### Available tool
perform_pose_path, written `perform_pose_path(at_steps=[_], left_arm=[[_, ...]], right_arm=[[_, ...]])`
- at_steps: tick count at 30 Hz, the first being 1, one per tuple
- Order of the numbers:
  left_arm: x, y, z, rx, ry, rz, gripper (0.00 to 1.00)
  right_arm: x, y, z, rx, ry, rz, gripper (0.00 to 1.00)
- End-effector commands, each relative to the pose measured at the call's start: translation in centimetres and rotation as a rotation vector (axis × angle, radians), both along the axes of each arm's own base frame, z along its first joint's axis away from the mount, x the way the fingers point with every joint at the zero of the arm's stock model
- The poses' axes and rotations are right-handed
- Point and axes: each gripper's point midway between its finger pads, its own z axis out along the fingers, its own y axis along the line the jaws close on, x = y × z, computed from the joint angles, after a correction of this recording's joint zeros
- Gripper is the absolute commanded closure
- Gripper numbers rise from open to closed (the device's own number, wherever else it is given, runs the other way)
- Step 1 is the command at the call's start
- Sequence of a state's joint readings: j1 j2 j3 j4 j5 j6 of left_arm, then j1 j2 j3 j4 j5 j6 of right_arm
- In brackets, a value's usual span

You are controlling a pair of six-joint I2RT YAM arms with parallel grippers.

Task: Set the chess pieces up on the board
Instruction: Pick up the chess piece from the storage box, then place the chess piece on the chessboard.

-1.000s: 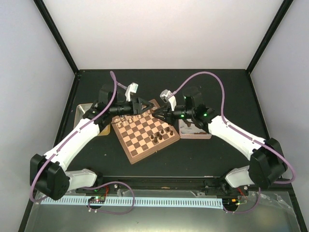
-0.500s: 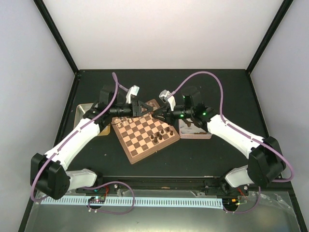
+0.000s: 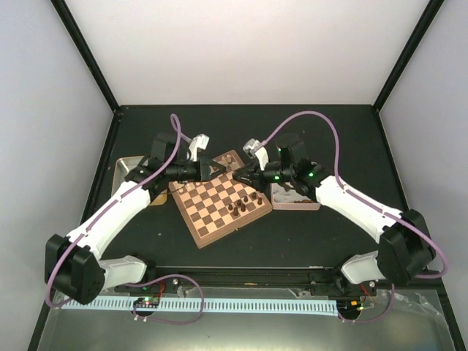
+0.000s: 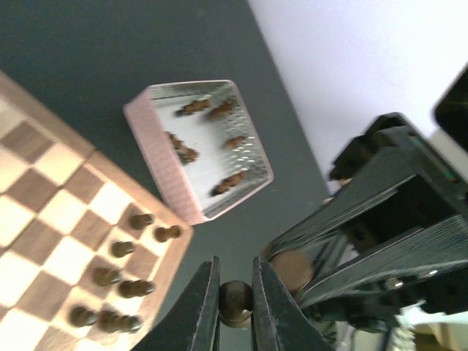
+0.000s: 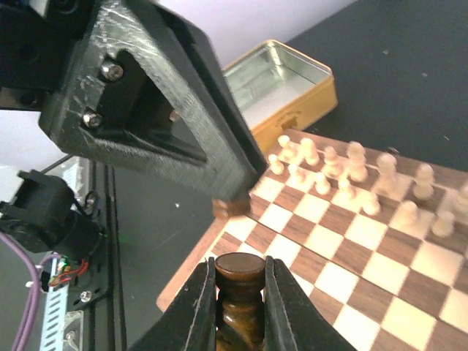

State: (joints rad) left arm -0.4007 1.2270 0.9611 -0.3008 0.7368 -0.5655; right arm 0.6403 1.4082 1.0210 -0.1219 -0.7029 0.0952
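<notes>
Two grippers meet almost tip to tip above the far corner of the chessboard [image 3: 212, 213], which lies turned at an angle on the dark table [image 3: 322, 135] between the arms. The left gripper [image 3: 218, 167] has its jaws drawn in tight on a small dark chessman [image 4: 235, 302], pinched between the fingertips and held in the air above the board. The right gripper [image 3: 238, 174], just beside it, has its jaws clamped on a dark brown piece [image 5: 239, 281]. It grips this one by the stem, with the round flat end toward the wrist camera, above the board's rim and outer squares. The two held pieces are near each other but apart. Cream chessmen [image 5: 344, 172] stand in two loose rows along the side of the board nearest the gold-sided tin [image 5: 314, 102], which sits open just off that edge. A handful of dark chessmen [image 4: 121, 285] stand close together near the opposite corner. Just beside that corner is the pinkish-sided tin [image 4: 164, 142], and several more dark pieces [image 4: 183, 150] lie on their sides in it.
</notes>
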Motion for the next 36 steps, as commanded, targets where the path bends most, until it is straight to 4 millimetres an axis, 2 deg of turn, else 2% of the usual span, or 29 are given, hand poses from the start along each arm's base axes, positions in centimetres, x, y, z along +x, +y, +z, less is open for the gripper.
perform_pose_path(at_steps=[1,5,10,13,17,26,36], left_arm=[[0.5,3.3,-2.4,0.187,-0.061,0.151,0.98],[0.0,4.4,-5.0,0.332,-0.101,0.22,0.98],[-1.1,5.2,-10.2,0.499,-0.056,0.267,0.97],[-1.7,4.6,-12.1,0.502,-0.053,0.231,0.96],[-2.3,2.7,-14.1,0.483,-0.063,0.117,0.96],[-3.4,0.4,-16.7,0.418,-0.022,0.002,0.94],[-3.5,0.7,-18.4,0.456,0.014,0.001,0.93]], right_arm=[[0.3,-1.7,-0.8,-0.065,0.0,-0.116,0.88],[1.2,-2.9,-1.4,-0.086,0.026,-0.224,0.87],[1.9,-3.6,-1.4,-0.079,0.05,-0.308,0.87],[1.9,-3.9,-1.3,-0.077,0.061,-0.325,0.87],[1.7,-4.0,-1.5,-0.083,0.073,-0.332,0.87],[1.3,-4.7,-0.3,-0.058,0.089,-0.366,0.87],[0.6,-6.1,0.7,-0.033,0.078,-0.419,0.87]])
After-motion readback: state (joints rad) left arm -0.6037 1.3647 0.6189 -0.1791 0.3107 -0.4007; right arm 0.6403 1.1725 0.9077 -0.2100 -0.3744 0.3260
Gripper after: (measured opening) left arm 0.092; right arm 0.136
